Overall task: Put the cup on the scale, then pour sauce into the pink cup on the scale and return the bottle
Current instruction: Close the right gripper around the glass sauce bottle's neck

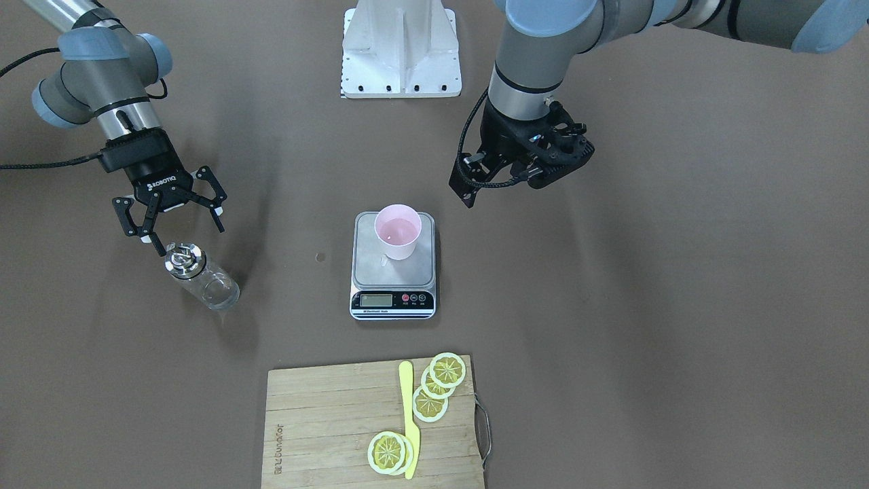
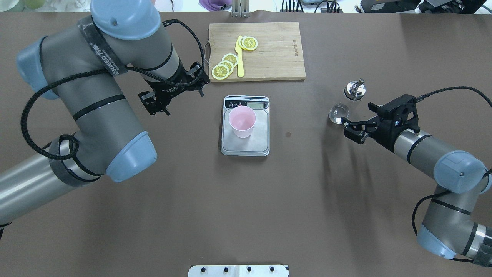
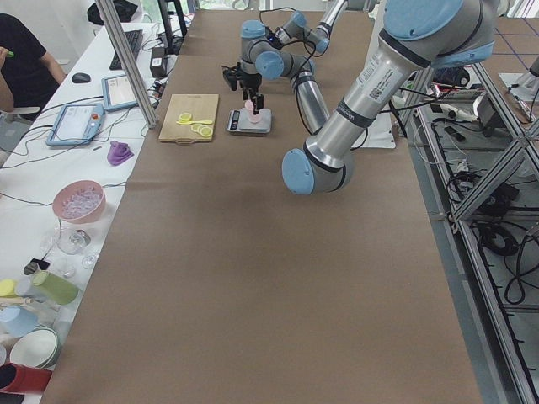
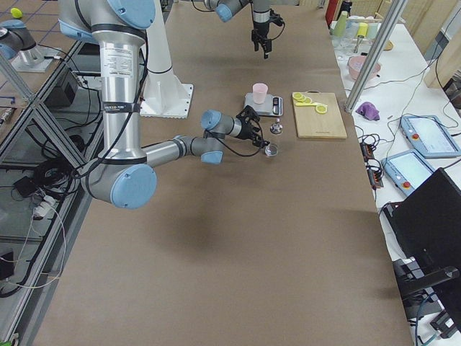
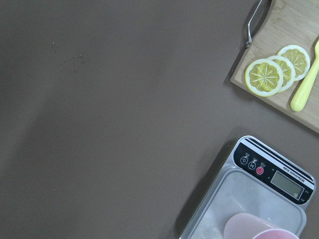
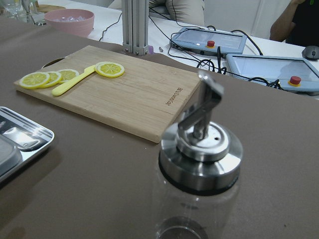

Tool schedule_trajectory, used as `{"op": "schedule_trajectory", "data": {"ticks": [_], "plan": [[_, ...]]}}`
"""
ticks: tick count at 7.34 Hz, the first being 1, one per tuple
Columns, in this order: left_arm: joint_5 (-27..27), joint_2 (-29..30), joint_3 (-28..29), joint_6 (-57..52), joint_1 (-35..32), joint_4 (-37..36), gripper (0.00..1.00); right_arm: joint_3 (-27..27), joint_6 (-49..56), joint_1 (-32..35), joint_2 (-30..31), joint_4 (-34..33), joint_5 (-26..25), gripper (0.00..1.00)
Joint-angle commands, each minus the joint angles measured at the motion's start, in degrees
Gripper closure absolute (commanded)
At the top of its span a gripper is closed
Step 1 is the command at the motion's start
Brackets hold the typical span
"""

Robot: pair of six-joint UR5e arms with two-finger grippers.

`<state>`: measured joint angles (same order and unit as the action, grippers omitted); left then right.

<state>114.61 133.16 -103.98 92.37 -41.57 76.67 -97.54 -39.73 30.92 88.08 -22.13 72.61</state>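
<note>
The pale pink cup (image 1: 397, 231) (image 2: 242, 121) stands upright on the silver platform of the scale (image 1: 370, 275) (image 2: 262, 143) at the table's middle. The clear glass bottle (image 1: 200, 278) (image 2: 340, 113), with its shiny metal spout cap (image 6: 199, 144), stands on the table on my right side. My right gripper (image 1: 191, 239) (image 2: 349, 130) is open, just on the robot's side of the bottle and not touching it. My left gripper (image 1: 523, 173) (image 2: 175, 94) hangs open and empty above the table beside the scale. Its fingers do not show in the left wrist view.
A wooden cutting board (image 1: 326, 421) (image 2: 276, 50) with lemon slices (image 1: 441, 380) and a yellow knife (image 1: 407, 414) lies beyond the scale. The white robot base (image 1: 400, 54) is opposite. A side table with tablets and bowls (image 3: 80, 202) flanks the far edge; a person (image 3: 25, 59) sits there.
</note>
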Motion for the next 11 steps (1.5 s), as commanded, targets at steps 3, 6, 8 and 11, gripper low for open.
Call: {"op": "schedule_trajectory", "data": {"ticks": [3,6,8,11], "plan": [[0.0,0.0,0.8,0.0,0.0,0.5,0.01,2.27,0.0,-0.16,-1.59,0.06,-3.35,0.01],[0.0,0.0,0.8,0.0,0.0,0.5,0.01,3.67,0.0,-0.24,-2.12,0.15,-3.43,0.02],[0.0,0.0,0.8,0.0,0.0,0.5,0.01,7.51,0.0,-0.42,-4.03,4.51,-4.49,0.02],[0.0,0.0,0.89,0.0,0.0,0.5,0.01,11.67,0.09,-0.33,-5.9,9.03,-4.58,0.04]]}}
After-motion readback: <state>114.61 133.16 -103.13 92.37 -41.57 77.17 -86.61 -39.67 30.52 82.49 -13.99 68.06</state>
